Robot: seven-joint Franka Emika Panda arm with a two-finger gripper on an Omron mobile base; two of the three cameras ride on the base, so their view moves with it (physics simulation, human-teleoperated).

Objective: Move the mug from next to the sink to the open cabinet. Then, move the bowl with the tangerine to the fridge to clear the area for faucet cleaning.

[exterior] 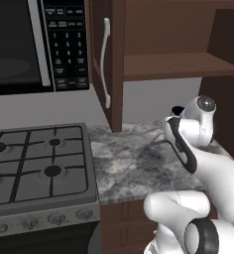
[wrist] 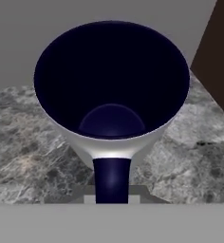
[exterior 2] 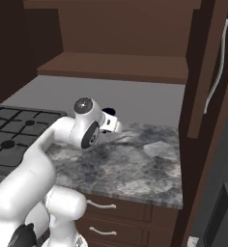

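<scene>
Close above the marble worktop (exterior 2: 135, 164), near its back edge, the gripper (wrist: 112, 197) was clenched on the mug (wrist: 111, 90), below the open cabinet (exterior: 173, 64).

A: What forms the work surface?

B: A grey marbled countertop (exterior: 134, 163) on brown drawer units (exterior 2: 116, 217) with short pale handles. A plain grey wall (exterior 2: 111, 96) runs behind it.

A: And to the side?

B: A gas stove (exterior: 37, 168) with black grates and front knobs adjoins the countertop. A black microwave (exterior: 37, 44) with a keypad hangs above the stove. Lighting is even and soft.
</scene>
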